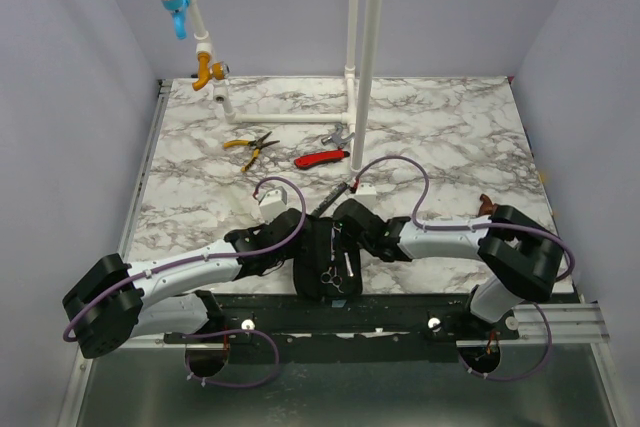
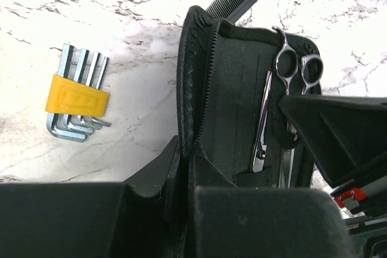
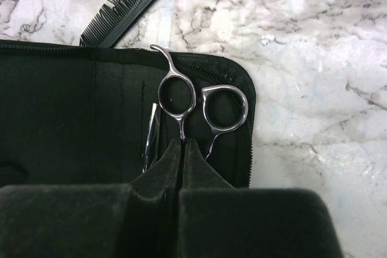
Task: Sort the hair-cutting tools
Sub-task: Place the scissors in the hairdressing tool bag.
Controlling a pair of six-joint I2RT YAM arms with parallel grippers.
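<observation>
Marble-veined counter (image 1: 450, 127) carries an open black zip case (image 2: 233, 89) at its near edge, between the two arms. At the case's left side the left end effector (image 2: 181, 167) is pinched narrow on the raised zipper edge, apparently steadying it. Over the case's right half the right end effector (image 3: 182, 149) has its fingers pressed together at the shank of the silver scissors (image 3: 195, 98), which lie inside the case beside a slim silver tool (image 2: 260, 126); whether it truly grips them cannot be told. The step looks like seating the scissors, so the next move calls for a clean release. Just beyond the case lies the black comb (image 3: 121, 4), not yet packed. Left of the case sits a yellow-sleeved hex key set (image 2: 75, 98). Farther beyond the case lie yellow-handled pliers (image 1: 250, 147) and a red-handled tool (image 1: 322, 158), neither blocking the way.
</observation>
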